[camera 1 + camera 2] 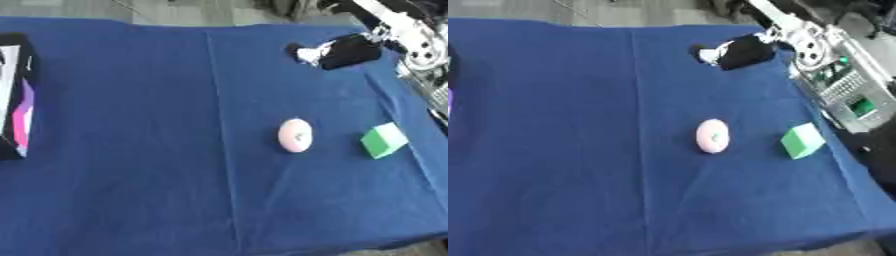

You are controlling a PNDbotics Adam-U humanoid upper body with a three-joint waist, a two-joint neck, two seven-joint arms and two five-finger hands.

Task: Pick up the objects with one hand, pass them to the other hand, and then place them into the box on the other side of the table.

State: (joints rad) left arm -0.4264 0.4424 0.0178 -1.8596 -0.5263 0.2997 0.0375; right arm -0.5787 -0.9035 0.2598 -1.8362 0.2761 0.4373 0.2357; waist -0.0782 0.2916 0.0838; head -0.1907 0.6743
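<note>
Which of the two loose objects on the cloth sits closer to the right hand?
The pink round object: it lies left of the green cube-shaped block, more nearly below the fingers of the right hand.

Soft, even light; overall slight blur.

Blue-clothed table [131, 200], pink oval object [295, 135], green block [384, 140], box [17, 95] at left edge
</note>
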